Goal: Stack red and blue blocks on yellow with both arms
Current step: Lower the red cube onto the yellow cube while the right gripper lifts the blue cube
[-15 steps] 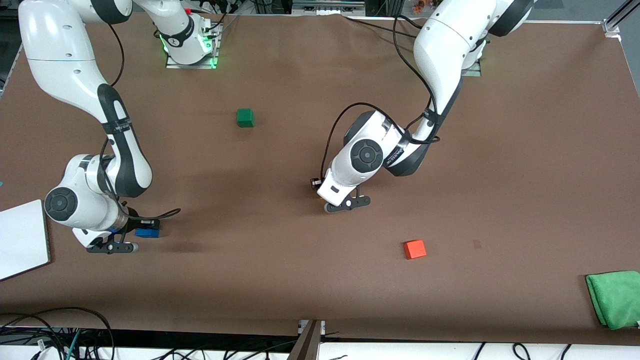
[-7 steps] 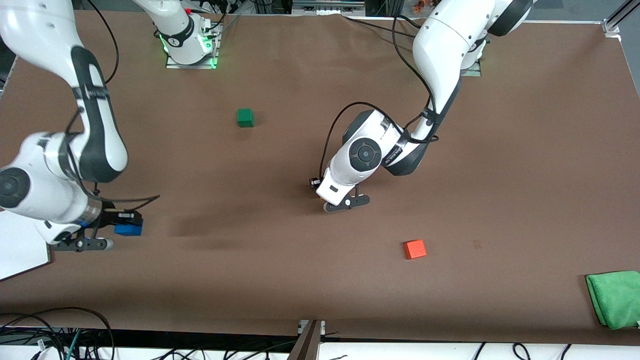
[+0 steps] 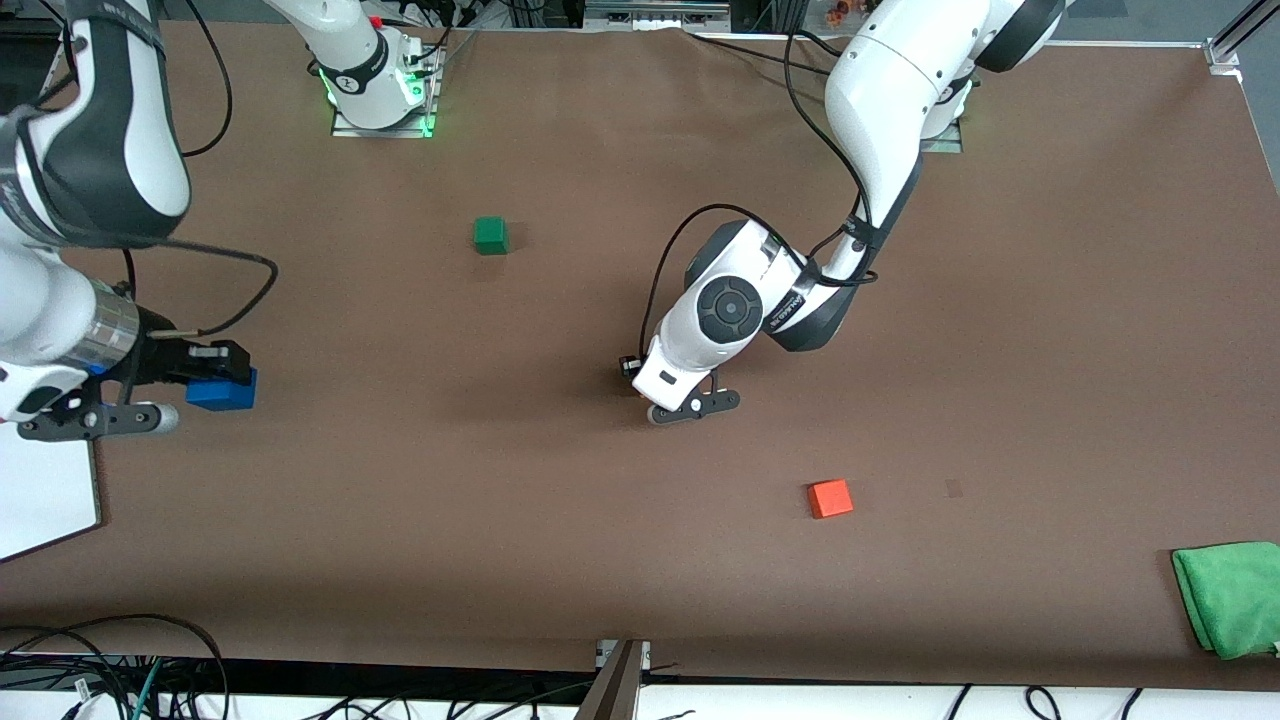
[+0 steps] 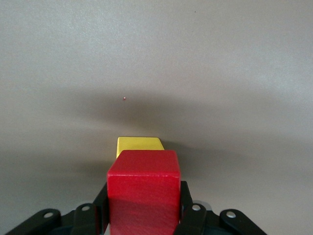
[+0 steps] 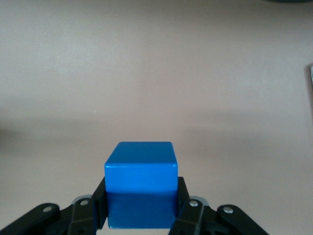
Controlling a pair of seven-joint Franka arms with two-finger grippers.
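Observation:
My left gripper (image 4: 143,196) is shut on the deep red cube (image 4: 143,188) low over the middle of the table. The yellow cube (image 4: 139,145) shows just under the red one; I cannot tell whether they touch. In the front view the left gripper (image 3: 636,380) and both cubes are hidden under the left wrist. My right gripper (image 3: 225,383) is shut on the bright blue cube (image 3: 222,390) and holds it in the air over the table's right-arm end. The right wrist view shows the blue cube (image 5: 141,188) between the fingers of the right gripper (image 5: 141,198), over bare table.
A green cube (image 3: 490,235) sits near the arm bases. An orange-red cube (image 3: 830,498) lies nearer the front camera than the left gripper. A green cloth (image 3: 1230,597) lies at the left arm's end. A white board (image 3: 45,500) lies under the right wrist.
My right arm has lifted the blue cube off the table and carried it up toward the right arm's end. The left arm has not moved.

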